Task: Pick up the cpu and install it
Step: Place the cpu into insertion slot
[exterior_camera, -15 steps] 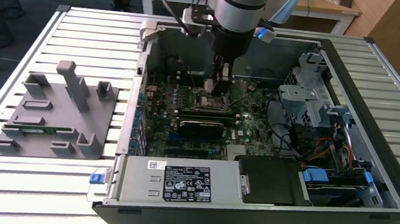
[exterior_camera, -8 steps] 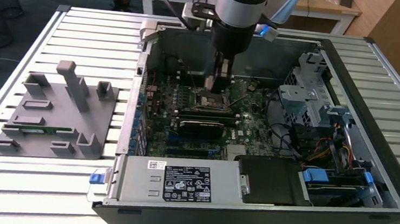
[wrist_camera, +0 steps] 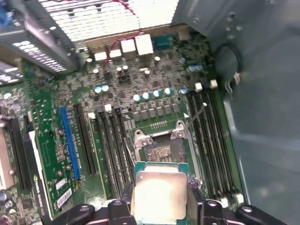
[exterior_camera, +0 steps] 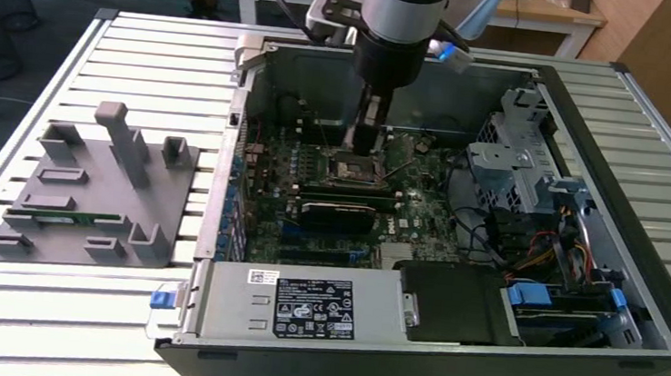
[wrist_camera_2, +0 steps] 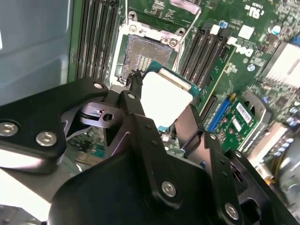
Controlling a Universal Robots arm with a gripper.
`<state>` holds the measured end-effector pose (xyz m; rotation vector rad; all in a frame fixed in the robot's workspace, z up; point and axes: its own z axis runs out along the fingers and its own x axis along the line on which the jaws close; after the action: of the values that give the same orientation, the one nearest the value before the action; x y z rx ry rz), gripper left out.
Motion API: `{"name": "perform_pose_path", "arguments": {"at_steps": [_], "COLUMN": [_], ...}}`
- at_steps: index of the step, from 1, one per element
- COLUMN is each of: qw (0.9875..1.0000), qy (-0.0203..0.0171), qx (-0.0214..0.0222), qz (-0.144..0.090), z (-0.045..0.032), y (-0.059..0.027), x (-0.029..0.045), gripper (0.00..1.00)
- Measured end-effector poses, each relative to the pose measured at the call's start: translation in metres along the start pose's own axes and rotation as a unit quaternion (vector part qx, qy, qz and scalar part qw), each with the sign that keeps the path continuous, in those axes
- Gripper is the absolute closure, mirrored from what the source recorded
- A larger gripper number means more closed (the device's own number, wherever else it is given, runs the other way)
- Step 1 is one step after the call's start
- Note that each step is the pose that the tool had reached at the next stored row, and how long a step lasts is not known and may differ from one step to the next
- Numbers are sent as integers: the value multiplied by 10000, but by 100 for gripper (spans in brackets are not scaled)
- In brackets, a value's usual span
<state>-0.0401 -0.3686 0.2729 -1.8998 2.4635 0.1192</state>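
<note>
1. The black, jointed pincer (wrist_camera_2: 164,107) is clenched on the cpu (wrist_camera_2: 165,96), its fingers (wrist_camera_2: 135,89) pressing two opposite edges.
2. The cpu is a flat square with a matte silvery-white metal lid and a thin green rim. It is held in the air just above the socket (wrist_camera: 161,151), not seated.
3. The socket is an open square metal frame around a fine grid of contacts. Long black slots (wrist_camera: 213,140) flank it on the green motherboard (wrist_camera: 56,140).
4. Around the socket stands the grey steel case (exterior_camera: 320,77). A box at its edge bears white and black labels (exterior_camera: 313,306), whose print I cannot make out.
5. Well apart from the socket, a moulded grey fixture (exterior_camera: 92,194) sits on the ribbed metal counter (exterior_camera: 153,54).
</note>
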Motion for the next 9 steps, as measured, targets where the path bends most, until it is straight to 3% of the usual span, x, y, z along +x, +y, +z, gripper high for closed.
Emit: {"name": "perform_pose_path", "arguments": {"at_steps": [5,9], "qw": [9990,9968], "qy": [-19,-34], "qx": [31,55], "qz": [448,795], "z": [0,1], "y": [0,0], "x": [0,0], "gripper": [47,47]}}
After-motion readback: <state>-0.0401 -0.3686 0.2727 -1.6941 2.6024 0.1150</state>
